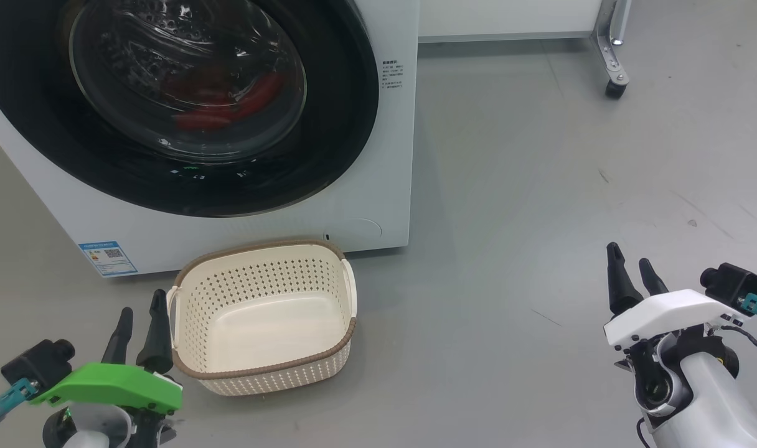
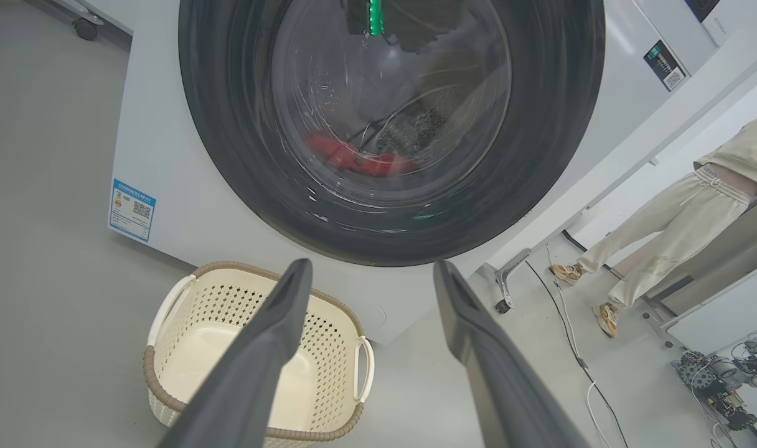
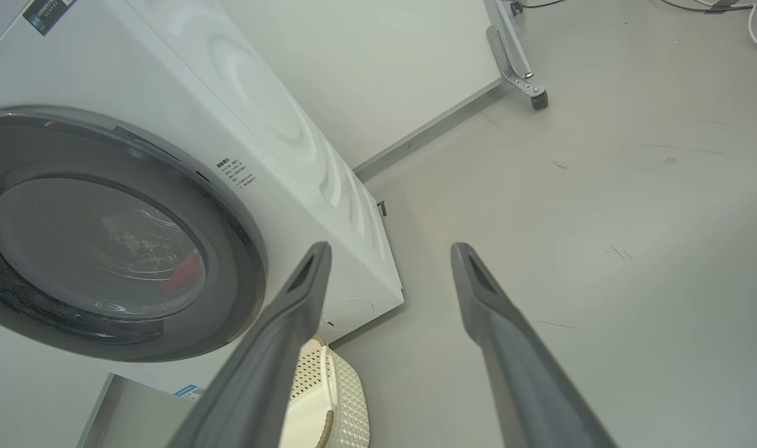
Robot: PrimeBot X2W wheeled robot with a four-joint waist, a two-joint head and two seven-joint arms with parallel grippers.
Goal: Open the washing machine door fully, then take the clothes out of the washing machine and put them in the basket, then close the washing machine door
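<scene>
1. Sitting shut on the white washing machine [image 1: 391,155], the washing machine door [image 1: 347,112] has a shiny black rim; red clothes [image 1: 229,109] show behind its glass.
2. The cream basket [image 1: 254,247] stands on the smooth grey floor [image 1: 540,186], just in front.
3. The left gripper [image 1: 143,303] and right gripper [image 1: 627,254] both have fingers spread apart.

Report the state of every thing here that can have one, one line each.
washing machine door, shut
clothes, inside the washing machine, behind the door glass
basket, upright, empty
left tool, open, holding nothing
right tool, open, holding nothing
</scene>
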